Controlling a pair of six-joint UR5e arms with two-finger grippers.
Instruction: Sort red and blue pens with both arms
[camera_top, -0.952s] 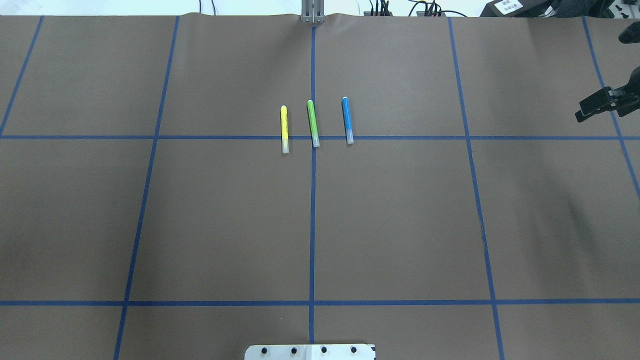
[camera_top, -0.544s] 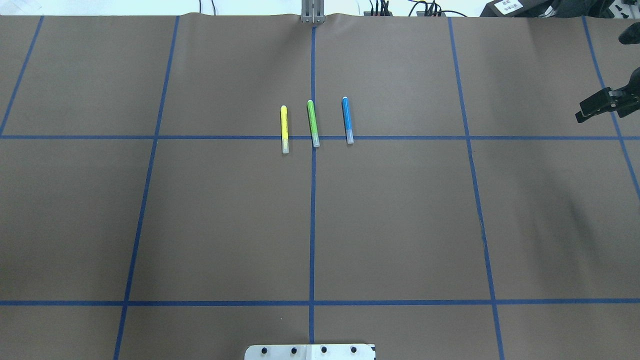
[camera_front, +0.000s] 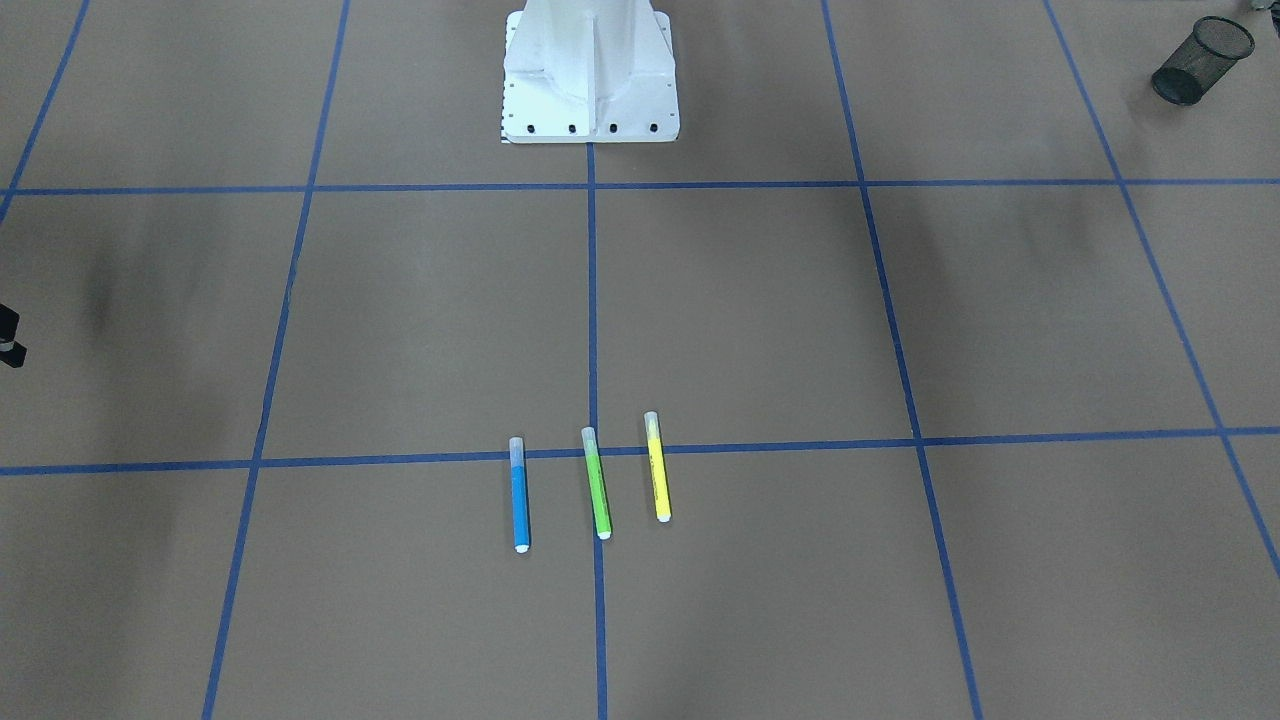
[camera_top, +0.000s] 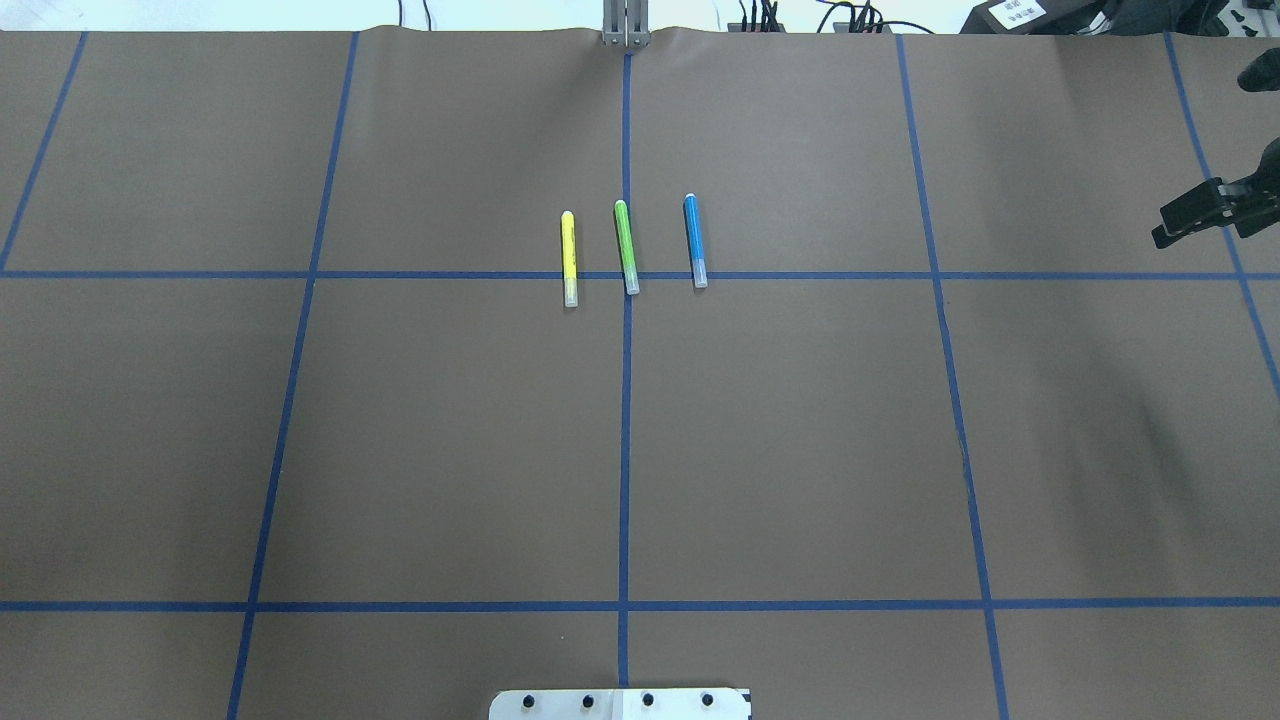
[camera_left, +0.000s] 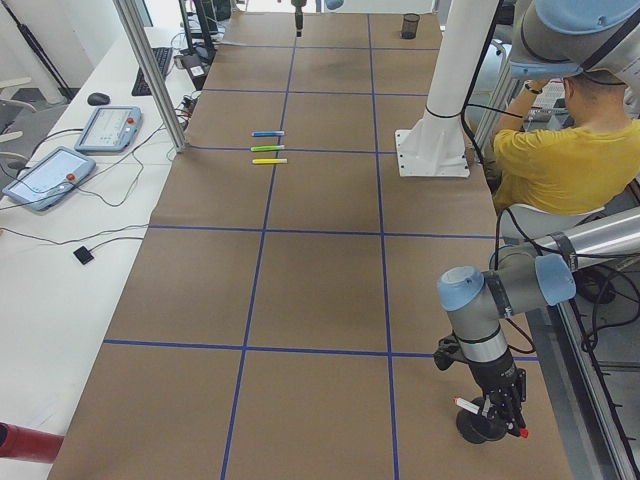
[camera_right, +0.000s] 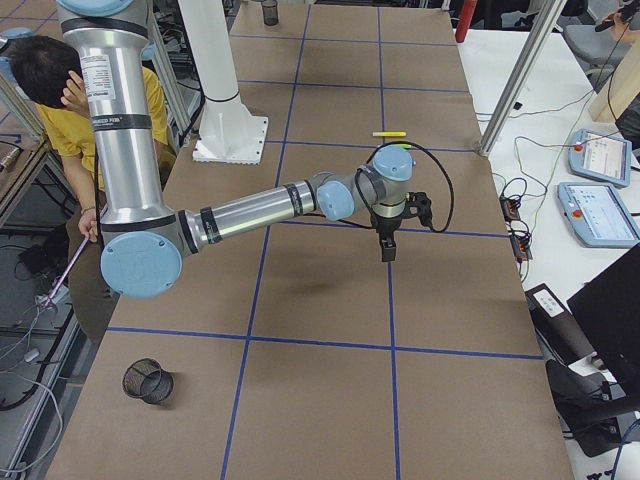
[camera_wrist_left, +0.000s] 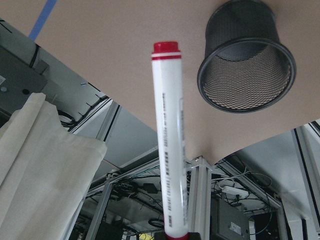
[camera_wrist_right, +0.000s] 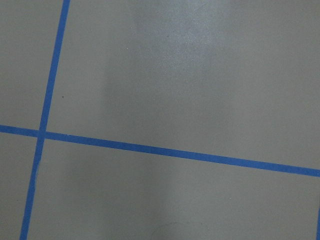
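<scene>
Right gripper (camera_top: 1170, 225) holds still, empty, whether open or closed unclear; blue pen (camera_top: 694, 240) untouched. Left gripper (camera_left: 493, 410) pinches red pen (camera_wrist_left: 170, 140) above mesh cup (camera_wrist_left: 245, 30), drop pending.

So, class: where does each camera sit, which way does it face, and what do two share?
Front-facing: across the table, facing the white pedestal; blue marker view-left.
Overhead: behind that pedestal, looking forward; right gripper at the right edge.
Exterior left: table's end; near left arm above a mesh cup.
Exterior right: opposite end; right arm nearest.
Left wrist: down past the held red-capped marker toward the cup.
Right wrist: down at taped paper; no body.
Shared: front-facing and overhead both show the blue marker, mirrored.
</scene>
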